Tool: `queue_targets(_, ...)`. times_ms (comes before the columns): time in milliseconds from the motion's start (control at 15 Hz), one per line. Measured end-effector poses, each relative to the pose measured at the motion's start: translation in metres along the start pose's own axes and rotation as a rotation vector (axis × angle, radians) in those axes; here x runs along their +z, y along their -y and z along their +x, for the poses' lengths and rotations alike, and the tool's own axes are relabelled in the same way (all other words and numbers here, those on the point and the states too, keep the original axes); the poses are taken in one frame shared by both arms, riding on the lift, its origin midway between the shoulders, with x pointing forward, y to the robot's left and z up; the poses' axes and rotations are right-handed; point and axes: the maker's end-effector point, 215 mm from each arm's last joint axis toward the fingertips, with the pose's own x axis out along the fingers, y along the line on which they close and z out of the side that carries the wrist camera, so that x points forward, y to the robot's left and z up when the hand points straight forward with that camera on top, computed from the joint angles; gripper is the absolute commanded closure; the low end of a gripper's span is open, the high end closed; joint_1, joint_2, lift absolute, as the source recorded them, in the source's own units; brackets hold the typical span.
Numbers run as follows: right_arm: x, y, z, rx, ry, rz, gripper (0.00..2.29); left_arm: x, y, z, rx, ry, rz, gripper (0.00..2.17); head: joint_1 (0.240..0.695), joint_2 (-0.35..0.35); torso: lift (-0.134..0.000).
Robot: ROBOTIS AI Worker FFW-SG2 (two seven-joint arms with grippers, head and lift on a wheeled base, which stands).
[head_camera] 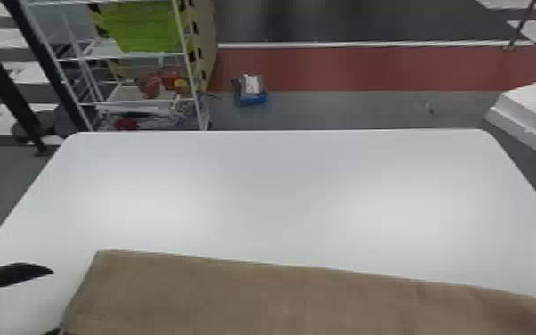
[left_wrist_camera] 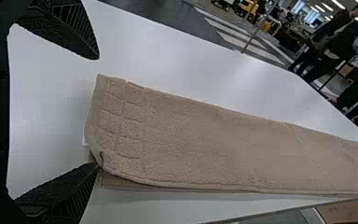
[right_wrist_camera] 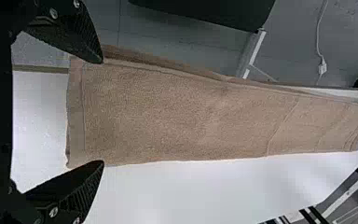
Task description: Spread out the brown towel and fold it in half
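Partly cropped by the bottom edge of the head view, a brown terry towel lies folded in a long strip along the near side of a white table. The frame cuts off its near side there, along with much of the left gripper, whose lower finger is reduced to a dark tip. In the left wrist view, the gripper's two black fingers stand wide apart at the towel's left end, one tip at the layered corner; whether it touches the cloth is hard to tell. At the opposite end, the right gripper also holds its fingers spread, with nothing pinched between them, the towel's hemmed right end reaching across the gap and one fingertip overlapping the layered long edge. Contact there cannot be made out either. Beyond the table, a white wire rack holds a lime-green item, its top cropped by the frame.
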Motion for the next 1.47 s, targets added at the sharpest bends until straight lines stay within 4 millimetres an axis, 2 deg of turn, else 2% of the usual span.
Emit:
queue_targets(133,-0.002,0.007,-0.005,-0.019,0.001,0.040,0.04,-0.001,-0.002,0.000,0.003,-0.001,0.001,0.07,0.695,0.038,-0.134)
queue_targets(267,-0.008,0.030,-0.017,-0.099,0.036,0.179,0.04,-0.003,-0.006,-0.002,0.012,-0.007,0.000,0.07,0.695,0.026,-0.134)
queue_targets(533,-0.047,0.093,-0.038,-0.271,0.163,0.742,0.04,-0.008,-0.021,-0.012,0.049,-0.009,-0.052,0.07,0.695,-0.035,-0.134)
queue_targets(667,-0.044,0.114,-0.041,-0.302,0.238,0.881,0.08,-0.015,-0.034,-0.023,0.094,-0.008,-0.117,0.07,0.695,-0.022,-0.134)
queue_targets(800,-0.034,0.125,-0.037,-0.303,0.283,0.916,0.25,-0.023,-0.048,-0.034,0.151,-0.004,-0.185,0.07,0.695,0.017,-0.134)
queue_targets(933,-0.027,0.126,-0.026,-0.280,0.283,0.916,0.25,-0.029,-0.056,-0.043,0.193,-0.004,-0.233,0.07,0.695,0.066,-0.134)
queue_targets(1133,-0.037,0.120,-0.019,-0.253,0.229,0.961,0.26,-0.029,-0.060,-0.046,0.210,-0.004,-0.239,0.07,0.695,0.068,-0.134)
queue_targets(1267,-0.043,0.102,-0.002,-0.207,0.207,1.016,0.54,-0.026,-0.060,-0.042,0.204,0.003,-0.233,0.07,0.695,0.060,-0.134)
queue_targets(1400,-0.039,0.088,0.014,-0.177,0.210,0.994,0.78,-0.023,-0.062,-0.038,0.203,0.009,-0.229,0.07,0.695,0.074,-0.134)
queue_targets(1467,-0.035,0.086,0.020,-0.174,0.220,0.971,0.79,-0.023,-0.063,-0.036,0.203,0.011,-0.228,0.07,0.695,0.080,-0.134)
